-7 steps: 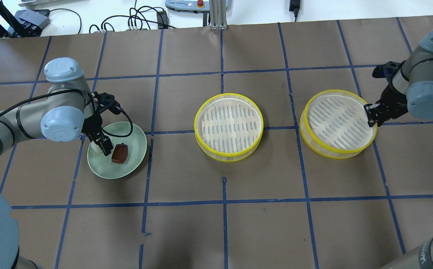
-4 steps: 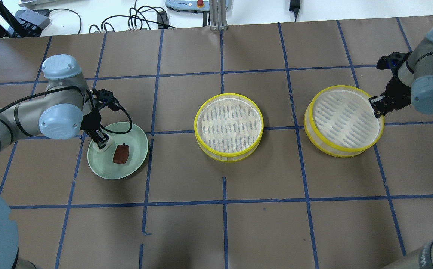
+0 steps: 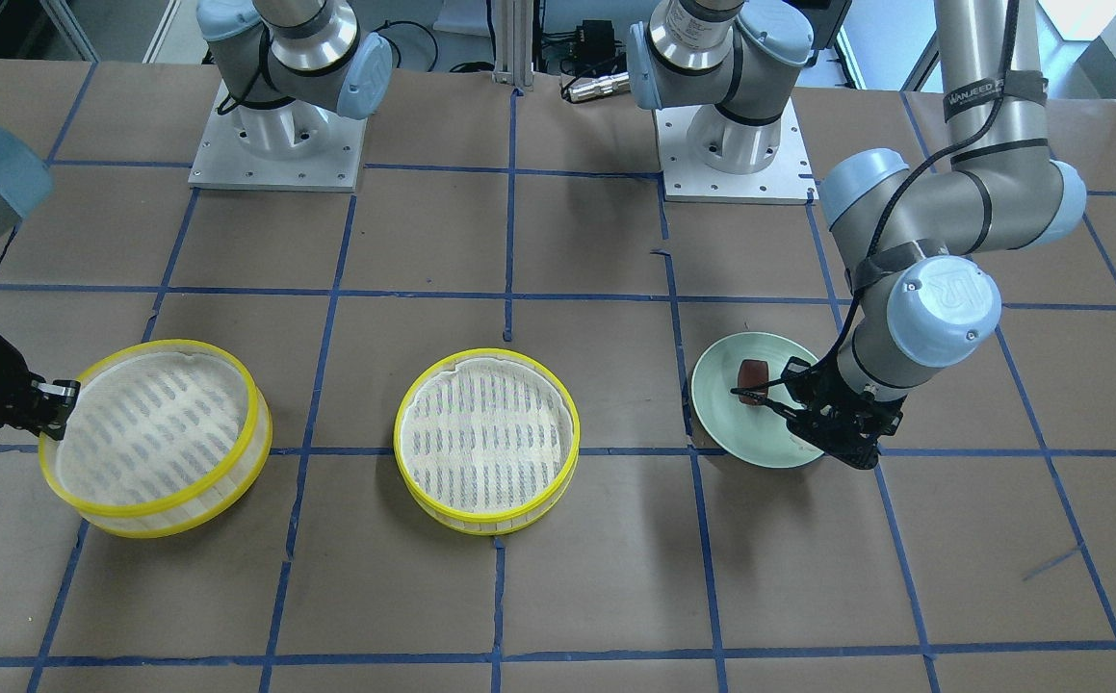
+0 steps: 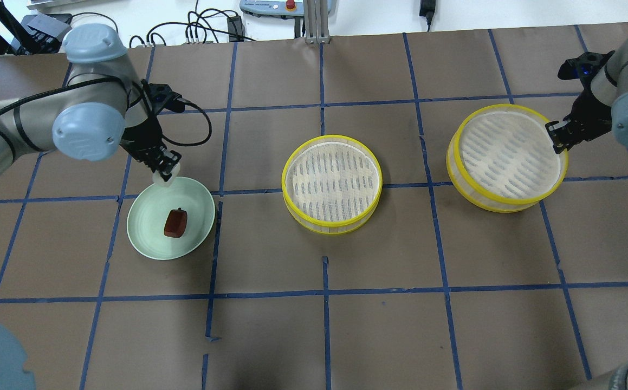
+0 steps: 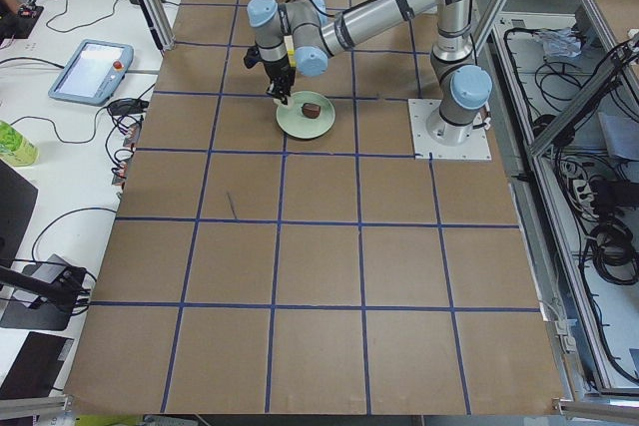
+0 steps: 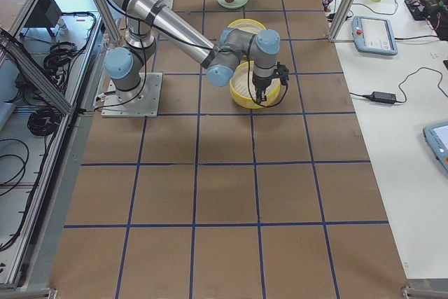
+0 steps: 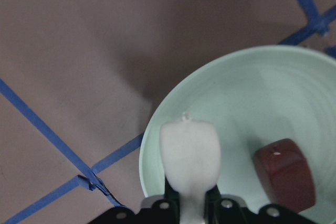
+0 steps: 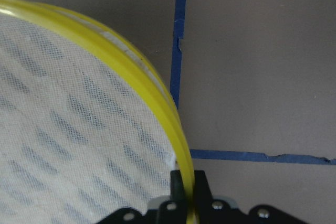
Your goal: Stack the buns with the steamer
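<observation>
My left gripper (image 4: 165, 167) is shut on the white bun (image 4: 167, 177) and holds it above the far rim of the pale green plate (image 4: 148, 234). The wrist view shows the white bun (image 7: 190, 150) between the fingers. The reddish-brown bun (image 4: 175, 222) lies on the plate; it also shows in the front view (image 3: 753, 371). My right gripper (image 4: 557, 141) is shut on the yellow rim of the right steamer (image 4: 509, 157), which sits tilted; the rim (image 8: 157, 98) is pinched in the wrist view. A second steamer (image 4: 332, 183) rests mid-table.
The brown paper table has a blue tape grid. Cables and a pendant lie beyond the far edge (image 4: 200, 27). Both arm bases (image 3: 278, 144) stand at the robot side. Open table lies between the plate and the middle steamer.
My left gripper has risen off the plate with the white bun and moved toward the far rim. My right gripper has pulled the right steamer farther back and to the right.
</observation>
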{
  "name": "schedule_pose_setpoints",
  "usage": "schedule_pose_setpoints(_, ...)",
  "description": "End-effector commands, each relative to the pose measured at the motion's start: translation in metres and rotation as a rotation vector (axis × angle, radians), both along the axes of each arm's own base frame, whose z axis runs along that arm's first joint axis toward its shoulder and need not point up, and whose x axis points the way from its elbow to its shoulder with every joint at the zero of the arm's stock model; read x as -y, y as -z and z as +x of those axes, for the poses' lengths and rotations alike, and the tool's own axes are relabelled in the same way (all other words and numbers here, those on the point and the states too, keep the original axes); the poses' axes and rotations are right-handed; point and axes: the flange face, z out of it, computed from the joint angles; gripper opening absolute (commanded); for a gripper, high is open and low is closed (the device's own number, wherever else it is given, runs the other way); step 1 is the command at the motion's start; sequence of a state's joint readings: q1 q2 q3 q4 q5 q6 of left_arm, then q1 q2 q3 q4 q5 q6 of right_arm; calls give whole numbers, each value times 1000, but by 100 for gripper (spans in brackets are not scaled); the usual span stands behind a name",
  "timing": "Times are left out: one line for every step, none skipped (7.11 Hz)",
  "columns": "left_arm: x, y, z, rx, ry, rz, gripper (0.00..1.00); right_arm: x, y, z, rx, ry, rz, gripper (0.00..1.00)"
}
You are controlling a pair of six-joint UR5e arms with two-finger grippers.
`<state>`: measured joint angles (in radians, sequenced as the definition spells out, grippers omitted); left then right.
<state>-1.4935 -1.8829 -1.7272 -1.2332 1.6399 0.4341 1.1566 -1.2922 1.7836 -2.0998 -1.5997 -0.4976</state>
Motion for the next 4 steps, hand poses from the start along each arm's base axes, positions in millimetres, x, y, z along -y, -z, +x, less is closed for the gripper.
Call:
schedule_pose_setpoints(-13, -10, -108, -105, -361, 0, 28, 1, -33, 14, 31, 48, 39, 4)
schedule_pose_setpoints(-15, -7, -152, -208, -432, -17, 28, 4, -43, 35, 47, 98, 85, 5)
schedule_pose_setpoints(-17, 12, -198, -269, -438, -41, 34, 10, -61, 66, 34, 106, 100, 6)
schedule_pose_setpoints(-24, 25, -235, -278, -506, -61, 42, 12, -68, 84, 30, 141, 113, 6)
